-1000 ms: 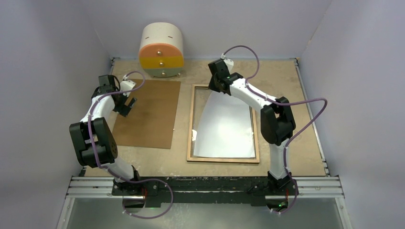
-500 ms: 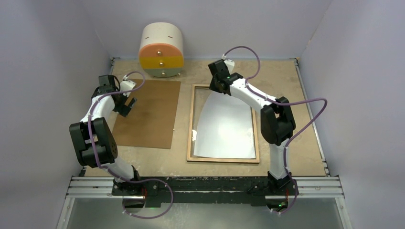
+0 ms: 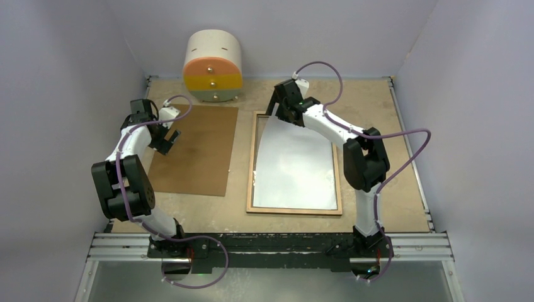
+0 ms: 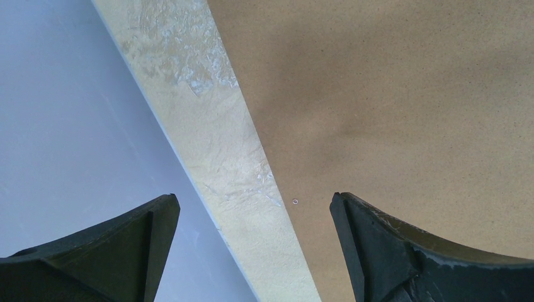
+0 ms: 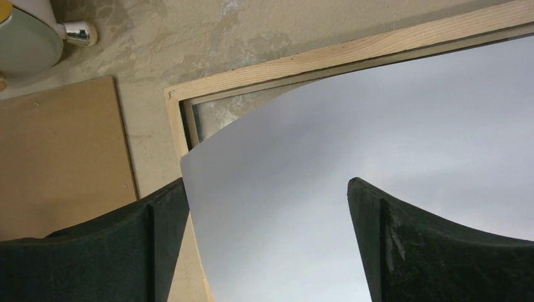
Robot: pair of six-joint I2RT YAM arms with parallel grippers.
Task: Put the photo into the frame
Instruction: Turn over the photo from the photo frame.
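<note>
Tan tbl (image 3: pixel 371 100), frame (image 3: pixel 293 211) — lilac walls (image 3: pixel 56 75)

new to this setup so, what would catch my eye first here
The pale, glossy photo lying inside the wooden frame at centre right, with the open right gripper over its far end. Next, the brown backing board to the left by the open left gripper, and the round orange-and-yellow drawer unit at the far edge.

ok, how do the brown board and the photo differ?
The board is matte brown; the photo shows a pale glossy face. The board lies left of the frame; the photo sits inside it, its far-left corner short of the frame's corner. Both are thin rectangular sheets.
</note>
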